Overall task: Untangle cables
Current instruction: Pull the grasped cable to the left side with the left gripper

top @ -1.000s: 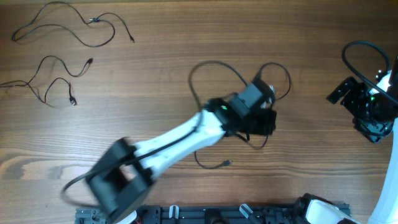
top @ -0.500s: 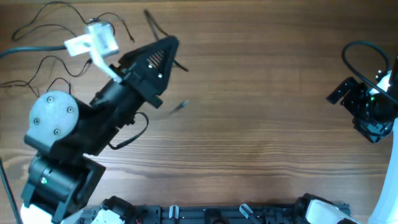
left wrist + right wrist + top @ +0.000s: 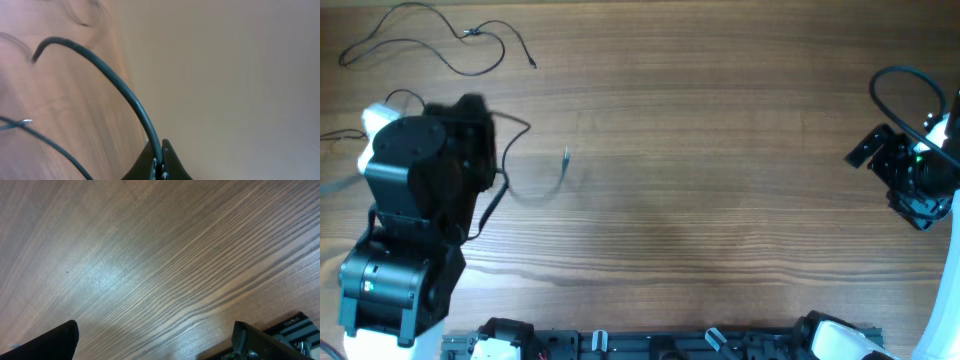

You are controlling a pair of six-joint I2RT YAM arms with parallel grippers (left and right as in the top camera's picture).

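Note:
My left arm (image 3: 425, 175) is at the table's left side and hides its own gripper in the overhead view. In the left wrist view the left gripper (image 3: 161, 164) is shut on a black cable (image 3: 120, 87) that arcs up and away over the wood. In the overhead view this cable (image 3: 563, 172) trails right of the arm as a loose loop ending in a small plug. Another thin cable (image 3: 470, 70) lies spread out at the top left. My right gripper (image 3: 155, 345) is open and empty over bare wood.
A third thin wire (image 3: 332, 134) peeks out at the far left edge, mostly hidden by the left arm. The right arm (image 3: 915, 180) sits at the far right with its own thick black cable (image 3: 885, 85). A black rail (image 3: 670, 345) runs along the front edge.
My left arm swung from the table's middle to the far left, carrying one cable with it. The tangle at the middle is gone from there. The right arm has not moved.

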